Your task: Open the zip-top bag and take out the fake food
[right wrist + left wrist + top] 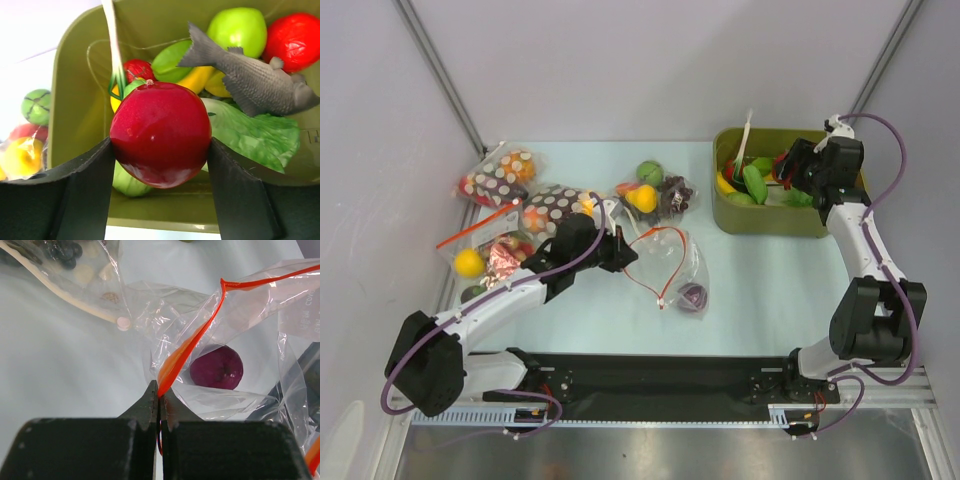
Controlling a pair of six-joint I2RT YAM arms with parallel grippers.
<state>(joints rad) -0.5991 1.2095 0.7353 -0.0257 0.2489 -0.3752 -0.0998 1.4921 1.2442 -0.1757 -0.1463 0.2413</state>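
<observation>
The clear zip-top bag [672,268] lies open at mid-table, its red-orange zip strip [660,238] in a loop. A round purple piece [692,296] sits inside it and also shows in the left wrist view [216,367]. My left gripper [625,250] is shut on the bag's zip strip [185,347], pinching it at the fingertips [159,396]. My right gripper [790,165] is over the olive bin [770,222], with a red ball [160,132] between its fingers. A grey fish [250,82] and a green leaf piece [250,132] lie in the bin.
At the left are other bags: one with a white zip strip [660,195], brown white-dotted bags [500,175], and one with a yellow ball [470,262]. The bin [80,100] also holds several other toy foods. Grey walls enclose the table.
</observation>
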